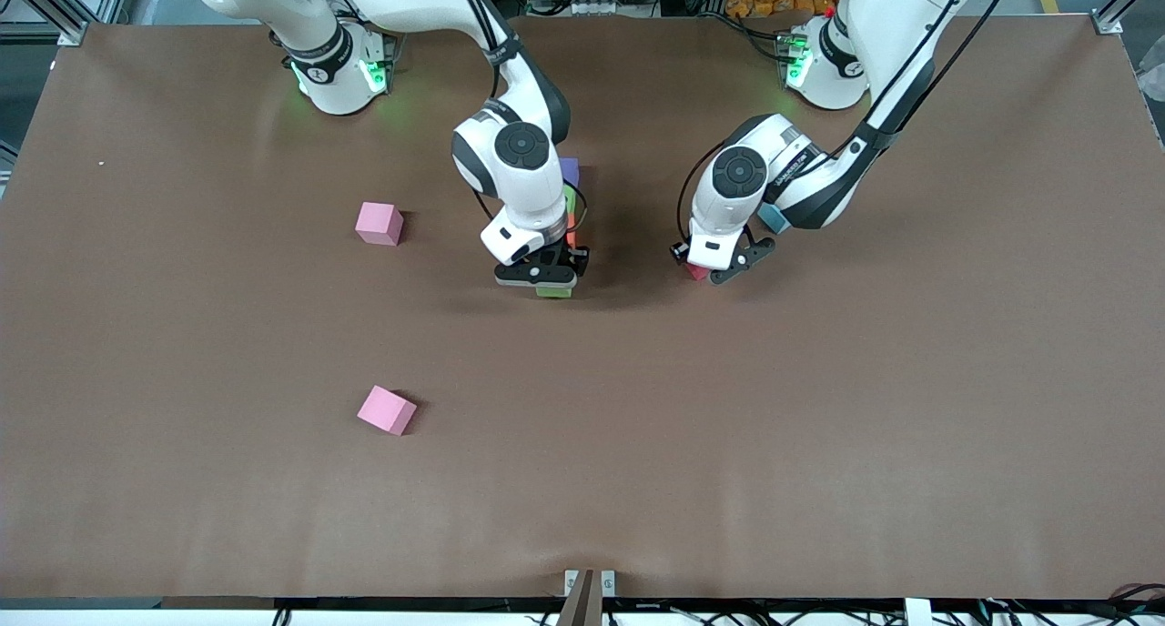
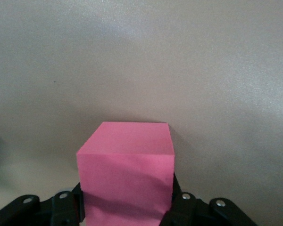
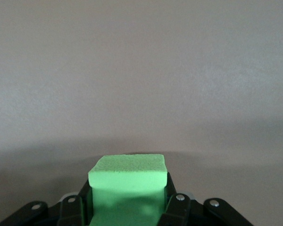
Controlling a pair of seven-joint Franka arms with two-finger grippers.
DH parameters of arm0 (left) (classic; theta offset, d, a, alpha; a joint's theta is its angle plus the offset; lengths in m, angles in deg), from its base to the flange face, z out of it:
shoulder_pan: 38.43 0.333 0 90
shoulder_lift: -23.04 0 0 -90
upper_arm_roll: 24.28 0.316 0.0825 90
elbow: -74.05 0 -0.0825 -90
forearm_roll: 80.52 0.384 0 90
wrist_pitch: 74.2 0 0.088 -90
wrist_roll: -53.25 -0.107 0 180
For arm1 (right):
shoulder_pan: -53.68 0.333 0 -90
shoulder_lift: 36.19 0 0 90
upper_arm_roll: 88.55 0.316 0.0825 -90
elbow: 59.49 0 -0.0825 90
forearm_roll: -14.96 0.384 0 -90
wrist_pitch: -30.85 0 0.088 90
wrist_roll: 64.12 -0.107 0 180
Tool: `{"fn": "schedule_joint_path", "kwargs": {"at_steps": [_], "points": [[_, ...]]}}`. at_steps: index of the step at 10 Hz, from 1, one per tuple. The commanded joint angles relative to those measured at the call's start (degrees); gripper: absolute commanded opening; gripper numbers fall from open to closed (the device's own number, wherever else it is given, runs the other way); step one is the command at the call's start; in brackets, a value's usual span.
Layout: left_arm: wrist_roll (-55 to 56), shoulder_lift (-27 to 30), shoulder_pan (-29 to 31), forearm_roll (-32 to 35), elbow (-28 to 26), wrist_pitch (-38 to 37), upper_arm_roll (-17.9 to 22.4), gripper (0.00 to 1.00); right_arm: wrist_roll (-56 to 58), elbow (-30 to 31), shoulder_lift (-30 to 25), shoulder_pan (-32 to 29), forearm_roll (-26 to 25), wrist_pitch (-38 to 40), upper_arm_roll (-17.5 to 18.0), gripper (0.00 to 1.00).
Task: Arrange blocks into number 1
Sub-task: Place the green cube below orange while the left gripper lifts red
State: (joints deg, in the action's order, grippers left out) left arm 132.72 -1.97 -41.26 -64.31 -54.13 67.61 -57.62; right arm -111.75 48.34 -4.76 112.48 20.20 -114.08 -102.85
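Near the middle of the brown table (image 1: 182, 517), the right gripper (image 1: 542, 278) is down low with its fingers pinching a green block (image 1: 553, 291), which the right wrist view shows squeezed between the black pads (image 3: 172, 207). Just farther from the front camera, mostly hidden by that arm's wrist, a column of blocks runs toward the robots' edge: a purple block (image 1: 571, 170), slivers of a second green block (image 1: 569, 198) and an orange block (image 1: 572, 230). Toward the left arm's end, the left gripper (image 1: 719, 269) pinches a pink block (image 1: 696, 272) low over the table; beside that arm peeks a light blue cube (image 1: 774, 218). Two pink cubes (image 1: 379, 223) (image 1: 387, 410) lie apart toward the right arm's end
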Motion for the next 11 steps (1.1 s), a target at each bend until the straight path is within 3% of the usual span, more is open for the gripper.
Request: {"fn": "schedule_joint_path", "kwargs": {"at_steps": [1, 5, 6, 7, 11], "points": [[-0.1, -0.5, -0.7, 0.0, 0.7, 0.7, -0.1, 0.00, -1.9, 1.3, -0.4, 1.5, -1.6, -0.2, -0.8, 0.55], [-1.3, -2.9, -1.6, 1.4, 9.0, 0.0, -0.1, 0.00, -2.2, 1.5, -0.1, 2.4, -1.9, -0.2, -0.8, 0.55], [-1.4, -2.9, -1.7, 1.5, 10.1, 0.0, -0.1, 0.00, -2.2, 1.8, -0.1, 2.5, -1.9, -0.2, -0.8, 0.64], [-1.5, -3.0, -2.1, 1.5, 11.2, 0.0, -0.1, 0.00, -2.2, 1.9, -0.2, 2.5, -2.7, -0.3, -0.8, 1.00], [-2.1, -2.8, -2.0, 1.4, 11.9, 0.0, -0.1, 0.00, -2.2, 2.7, -2.1, 1.1, -3.0, -0.2, -0.7, 1.00]]}}
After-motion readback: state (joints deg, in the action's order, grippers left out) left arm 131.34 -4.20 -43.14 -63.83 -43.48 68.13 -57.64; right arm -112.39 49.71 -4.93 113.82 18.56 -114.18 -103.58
